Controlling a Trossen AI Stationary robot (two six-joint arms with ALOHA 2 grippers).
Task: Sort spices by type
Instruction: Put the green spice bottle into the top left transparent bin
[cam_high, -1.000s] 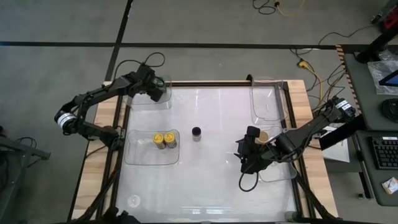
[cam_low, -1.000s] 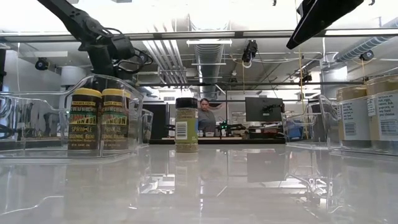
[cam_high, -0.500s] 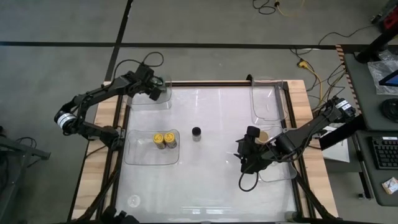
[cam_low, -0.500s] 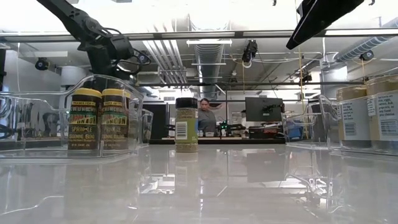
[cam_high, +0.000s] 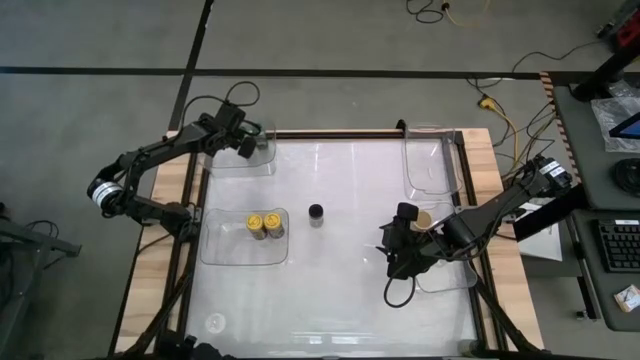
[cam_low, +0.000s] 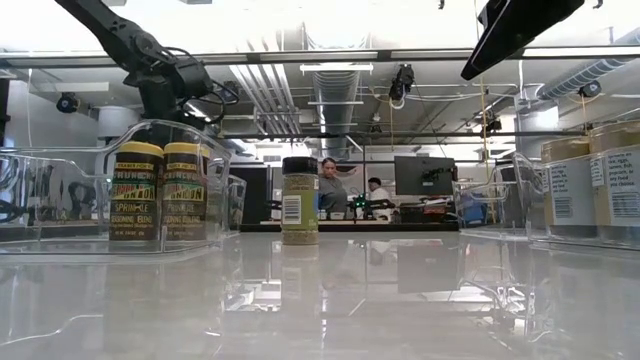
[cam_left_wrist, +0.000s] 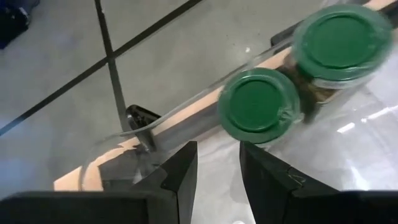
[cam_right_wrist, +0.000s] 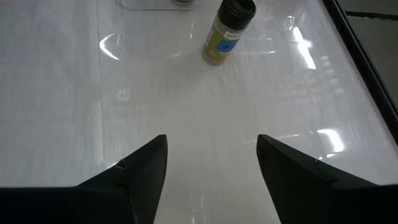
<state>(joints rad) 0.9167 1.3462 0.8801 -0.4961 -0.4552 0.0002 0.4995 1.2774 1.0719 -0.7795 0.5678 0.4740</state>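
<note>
My left gripper (cam_left_wrist: 217, 177) hovers open over the far-left clear tray (cam_high: 262, 166), just short of two green-lidded jars (cam_left_wrist: 258, 106) (cam_left_wrist: 342, 40) standing in it; the high view shows that gripper (cam_high: 243, 146) at the table's far left corner. A black-lidded jar (cam_high: 316, 212) (cam_right_wrist: 227, 31) stands upright alone mid-table. Two yellow-lidded jars (cam_high: 264, 222) (cam_low: 160, 190) stand in the near-left tray. My right gripper (cam_right_wrist: 211, 168) (cam_high: 393, 252) is partly open well above the table, right of the black-lidded jar, beside a tan-lidded jar (cam_high: 424, 217).
Four clear trays sit near the table's corners: near-left (cam_high: 215, 252), far-right (cam_high: 430, 168), near-right (cam_high: 452, 278) and the far-left one. Tan-lidded jars (cam_low: 590, 185) show at the right in the low view. Bare white table lies around the black-lidded jar. People sit far behind the table.
My left gripper has drawn back a little toward the table's left edge, staying above the far-left tray. The right arm and all jars have kept still.
</note>
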